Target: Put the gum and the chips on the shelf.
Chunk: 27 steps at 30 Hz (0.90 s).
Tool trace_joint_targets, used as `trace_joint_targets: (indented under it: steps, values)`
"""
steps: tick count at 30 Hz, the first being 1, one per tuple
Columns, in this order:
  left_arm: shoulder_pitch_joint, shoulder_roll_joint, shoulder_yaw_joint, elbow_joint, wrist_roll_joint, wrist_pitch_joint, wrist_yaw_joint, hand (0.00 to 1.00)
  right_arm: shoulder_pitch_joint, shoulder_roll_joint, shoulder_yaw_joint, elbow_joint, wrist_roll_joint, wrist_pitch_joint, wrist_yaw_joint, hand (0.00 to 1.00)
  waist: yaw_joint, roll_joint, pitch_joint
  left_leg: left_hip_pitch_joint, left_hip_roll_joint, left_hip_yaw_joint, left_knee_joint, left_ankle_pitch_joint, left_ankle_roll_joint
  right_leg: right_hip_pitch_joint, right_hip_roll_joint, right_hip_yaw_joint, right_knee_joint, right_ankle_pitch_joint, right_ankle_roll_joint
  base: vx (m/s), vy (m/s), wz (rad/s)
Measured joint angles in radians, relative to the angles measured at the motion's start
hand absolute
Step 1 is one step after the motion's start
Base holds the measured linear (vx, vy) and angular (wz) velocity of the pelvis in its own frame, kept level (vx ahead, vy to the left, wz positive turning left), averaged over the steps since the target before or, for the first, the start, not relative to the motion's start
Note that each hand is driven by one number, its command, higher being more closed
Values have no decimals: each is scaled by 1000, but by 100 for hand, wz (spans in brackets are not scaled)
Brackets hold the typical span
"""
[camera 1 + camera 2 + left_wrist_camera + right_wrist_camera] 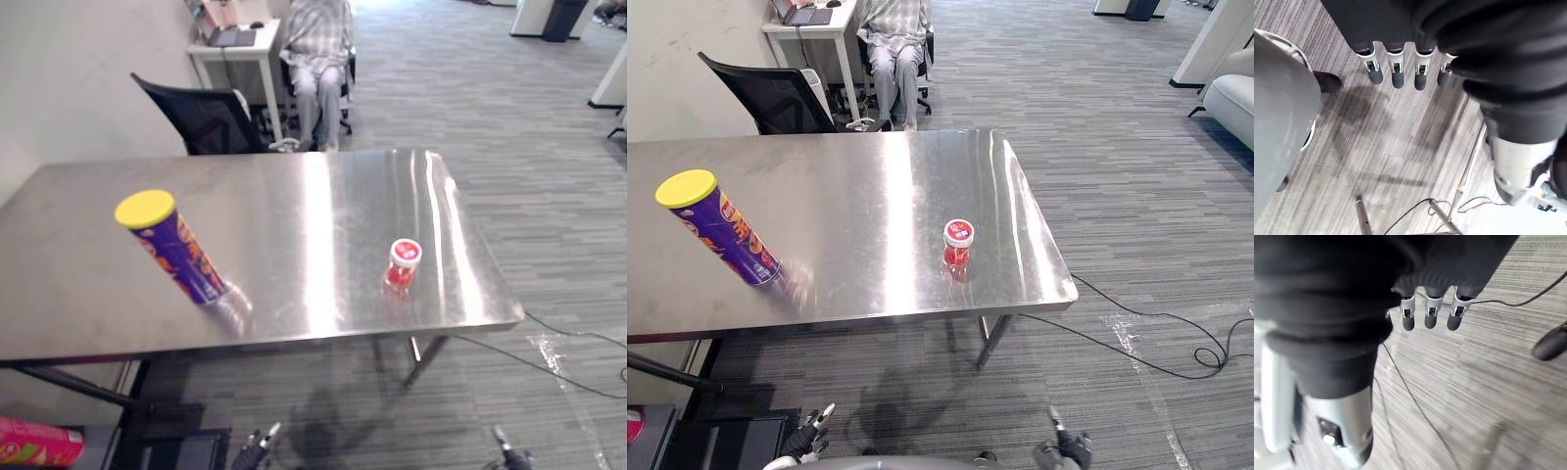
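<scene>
Both hands hang low before the table, over the carpet [1376, 147]: the left hand [1398, 73] and the right hand [1430, 316] each with fingers straight, holding nothing. On the steel table [294, 304] the purple chips can [181, 250], yellow-lidded, stands toward the left; the small red gum tub [403, 262] stands well apart near the right edge. Beyond, a black chair [201, 117] and a seated person [318, 49]

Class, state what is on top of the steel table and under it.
On the table: a chips can and a gum tub. Beneath, a leg and carpet show; the top hides the rest.
</scene>
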Motion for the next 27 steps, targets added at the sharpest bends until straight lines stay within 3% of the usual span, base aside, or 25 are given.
trace_joint_targets:
  steps: [3, 8, 9, 13, 15, 16, 19, 20, 23, 27]
  values:
    - [40, 0, 27, -32, 4, 1, -1, 0, -3, -52, -115, -185, 38, -46, -49, 0, -1, 5, -3, 2, 0, 2, 0, -7, -4, -3, -11, -1, 7, -6, -7, -66, 24, -1]
    - [101, 6, -16, -68, 19, 10, 1, 0, -26, -131, -114, -588, -6, -104, -155, 0, -1, 10, -16, -2, -3, 15, 0, -11, -5, -7, -19, -17, 10, -10, -9, -17, 11, 1]
    - [112, 9, -38, -89, 19, 17, 3, 0, -41, -141, -103, -689, -51, -105, -175, 0, 3, 13, -22, -8, -1, 18, 0, -11, -6, -16, -18, -17, 13, -10, -11, 0, 0, 0]
    - [121, 23, -76, -108, 18, 35, 5, 0, -70, -141, -82, -812, -160, -108, -186, 0, 13, 14, -35, -34, 4, 15, 0, -11, -6, -39, -11, -17, 12, -8, -12, 47, -14, 1]
    - [124, 29, -90, -112, 19, 36, 6, 0, -69, -142, -62, -872, -341, -98, -179, 0, 12, 13, -39, -34, 2, 4, 6, -9, -3, -40, -8, -15, 12, 1, 3, 110, -17, -2]
    - [126, 32, -97, -112, 20, 36, 6, 0, -69, -144, -46, -894, -376, -97, -173, 0, 10, 13, -42, -35, 1, 3, 7, -10, -3, -41, -7, -14, 11, 1, 3, 114, -9, -7]
    - [129, 41, -108, -112, 21, 36, 7, 0, -69, -207, 75, -1007, -502, -64, -93, 0, -2, 15, -50, -43, 2, -3, 7, -12, -3, -56, 0, -7, 11, 4, 6, 88, -19, -13]
    - [129, 50, -118, -113, 28, 35, 7, 0, -69, -237, 113, -1040, -525, -42, -36, 0, -6, 13, -52, -52, 4, -5, 7, -12, -3, -66, 3, -7, 11, 6, 8, 59, -34, -6]
    - [129, 67, -127, -112, 34, 33, 7, 0, -68, -265, 158, -1054, -521, 18, 116, 0, -7, -2, -54, -54, 7, -11, 8, -12, -3, -70, 6, -5, 13, 7, 10, 46, -37, -2]
    - [130, 70, -132, -112, 37, 32, 10, 0, -60, -293, 191, -1053, -515, 46, 245, 0, -12, -3, -54, -54, 5, -33, 8, -14, -2, -70, 2, -6, 22, 8, 10, 15, -10, 4]
